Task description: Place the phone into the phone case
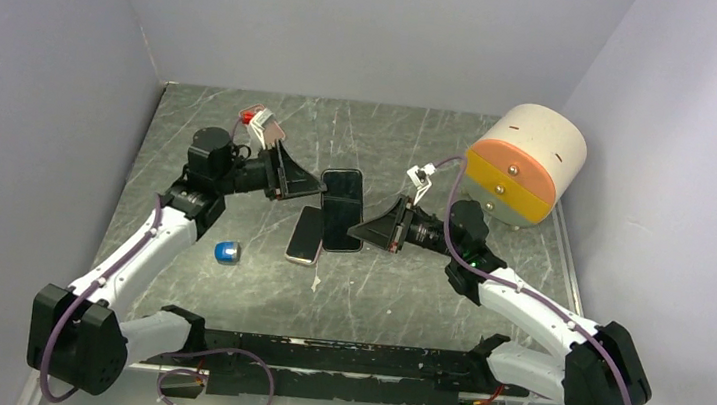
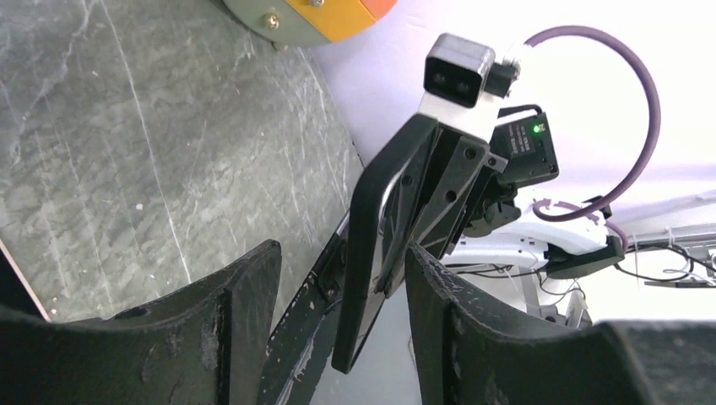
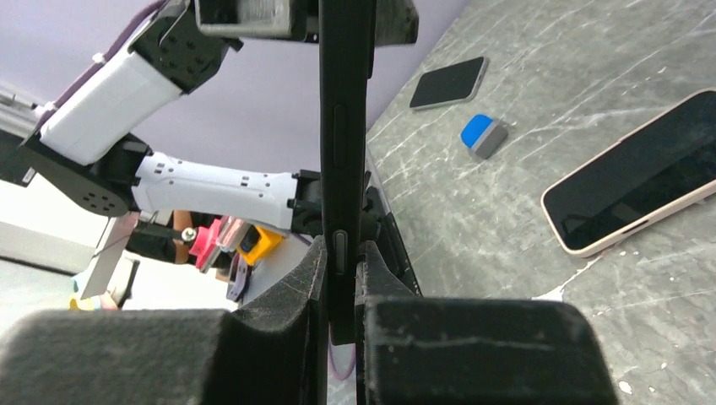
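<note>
A black phone case (image 1: 343,201) is held off the table between my two grippers. My right gripper (image 1: 363,231) is shut on its lower edge; in the right wrist view (image 3: 340,253) the case (image 3: 344,126) stands edge-on, side buttons showing. My left gripper (image 1: 314,186) is open, and in the left wrist view (image 2: 342,253) its fingers (image 2: 253,287) stand either side of the case (image 2: 371,228) with a gap on both sides. I cannot tell whether anything is inside the case. A phone with a light rim (image 1: 306,234) lies flat on the table below, screen up (image 3: 633,173).
A small blue block (image 1: 227,251) lies left of the phone (image 3: 483,135). A second dark phone (image 3: 447,82) lies farther left, hidden in the top view. A big beige and orange cylinder (image 1: 524,165) lies at the back right. Grey walls enclose the table.
</note>
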